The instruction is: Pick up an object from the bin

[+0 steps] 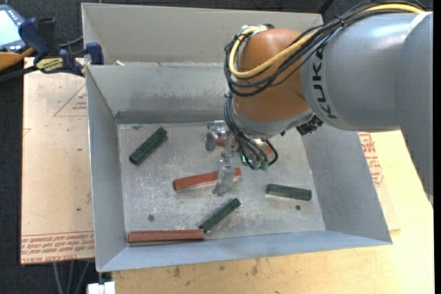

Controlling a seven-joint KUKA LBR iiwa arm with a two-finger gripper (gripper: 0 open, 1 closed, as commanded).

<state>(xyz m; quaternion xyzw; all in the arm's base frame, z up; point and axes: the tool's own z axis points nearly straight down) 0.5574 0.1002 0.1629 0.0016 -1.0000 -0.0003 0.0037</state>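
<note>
My gripper [224,184] hangs under the orange wrist cover, down in the middle of the bin. Its tip is at the right end of a short red-brown bar [195,182] that lies flat on the bin floor and runs left from there. A dark green bar [220,214] lies slanted just below the gripper. A green bar with a pale edge [289,193] rests to the right of it.
Another dark green bar [148,146] lies slanted at the bin's upper left. A long red-brown bar [165,236] lies along the front wall. The arm and its cables cover the bin's upper right part.
</note>
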